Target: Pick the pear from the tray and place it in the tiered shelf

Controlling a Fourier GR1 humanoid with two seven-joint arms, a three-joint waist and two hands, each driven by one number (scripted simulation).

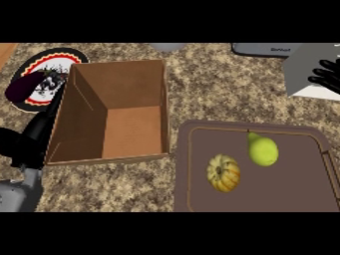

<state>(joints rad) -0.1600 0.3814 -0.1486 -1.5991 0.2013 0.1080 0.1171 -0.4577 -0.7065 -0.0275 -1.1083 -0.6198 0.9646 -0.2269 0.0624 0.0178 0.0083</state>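
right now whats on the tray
The brown tray holds two things: a green pear toward its far side and an orange gourd beside it, nearer the front left. They lie apart. Whatever sits directly under each is covered.

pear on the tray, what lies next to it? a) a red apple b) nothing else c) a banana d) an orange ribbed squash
d: an orange ribbed squash lies on the brown tray just left of and slightly below the green pear; neither robot hand touches them.
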